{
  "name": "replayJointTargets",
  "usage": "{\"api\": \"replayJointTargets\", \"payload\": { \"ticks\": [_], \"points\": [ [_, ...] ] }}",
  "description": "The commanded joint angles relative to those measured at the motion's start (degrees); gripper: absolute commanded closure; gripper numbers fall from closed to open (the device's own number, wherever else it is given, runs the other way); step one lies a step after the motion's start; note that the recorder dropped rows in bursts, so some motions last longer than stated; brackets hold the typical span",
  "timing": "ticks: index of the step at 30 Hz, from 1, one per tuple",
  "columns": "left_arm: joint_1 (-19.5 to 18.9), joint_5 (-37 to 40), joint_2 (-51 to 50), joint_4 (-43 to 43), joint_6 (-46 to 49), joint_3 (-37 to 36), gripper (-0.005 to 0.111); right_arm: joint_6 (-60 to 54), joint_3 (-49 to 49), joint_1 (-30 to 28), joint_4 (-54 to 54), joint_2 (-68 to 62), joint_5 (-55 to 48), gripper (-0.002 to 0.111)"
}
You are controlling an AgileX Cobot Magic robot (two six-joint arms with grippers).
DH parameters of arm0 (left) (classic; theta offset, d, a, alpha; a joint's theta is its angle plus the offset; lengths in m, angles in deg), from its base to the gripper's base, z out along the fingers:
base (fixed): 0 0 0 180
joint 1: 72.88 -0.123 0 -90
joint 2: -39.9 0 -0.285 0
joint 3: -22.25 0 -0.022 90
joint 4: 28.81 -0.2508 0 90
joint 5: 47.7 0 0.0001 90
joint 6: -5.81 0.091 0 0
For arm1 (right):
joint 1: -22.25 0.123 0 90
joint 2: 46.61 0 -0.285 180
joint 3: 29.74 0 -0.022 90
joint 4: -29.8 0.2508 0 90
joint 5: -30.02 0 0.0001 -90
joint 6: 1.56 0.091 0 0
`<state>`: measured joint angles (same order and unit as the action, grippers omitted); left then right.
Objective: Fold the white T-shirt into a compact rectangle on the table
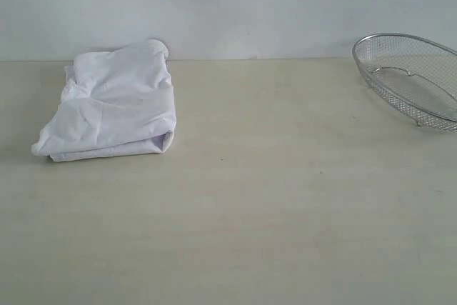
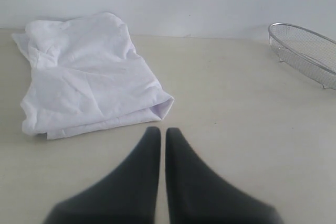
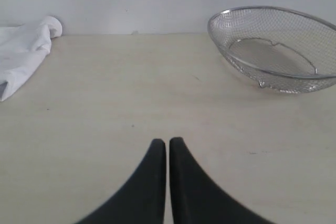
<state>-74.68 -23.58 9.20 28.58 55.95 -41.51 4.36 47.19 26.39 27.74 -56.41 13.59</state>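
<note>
The white T-shirt (image 1: 114, 105) lies folded into a rumpled, roughly rectangular bundle at the back left of the pale beige table (image 1: 271, 205). No lettering or tag shows on it. In the left wrist view the T-shirt (image 2: 86, 77) lies a short way beyond my left gripper (image 2: 163, 131), which is shut and empty, its black fingers apart from the cloth. My right gripper (image 3: 168, 142) is also shut and holds nothing, over bare table; only an edge of the T-shirt (image 3: 23, 51) shows far off to its side. Neither gripper appears in the exterior view.
A silver wire-mesh basket (image 1: 414, 80) sits tilted at the back right of the table, seen too as the basket (image 3: 275, 48) in the right wrist view and the basket (image 2: 310, 53) in the left wrist view. A plain pale wall (image 1: 228, 5) backs the table.
</note>
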Motion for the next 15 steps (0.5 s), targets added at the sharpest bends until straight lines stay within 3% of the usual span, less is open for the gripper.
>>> {"api": "replayJointTargets", "payload": {
  "ticks": [1, 15],
  "points": [
    [0.36, -0.55, 0.54, 0.66, -0.46, -0.33, 0.102, -2.39, 0.30, -0.12, 0.23, 2.01, -2.39, 0.109],
    [0.36, -0.55, 0.54, 0.66, -0.46, -0.33, 0.102, -8.12, 0.30, -0.12, 1.61, 2.01, -2.64, 0.109]
  ]
}}
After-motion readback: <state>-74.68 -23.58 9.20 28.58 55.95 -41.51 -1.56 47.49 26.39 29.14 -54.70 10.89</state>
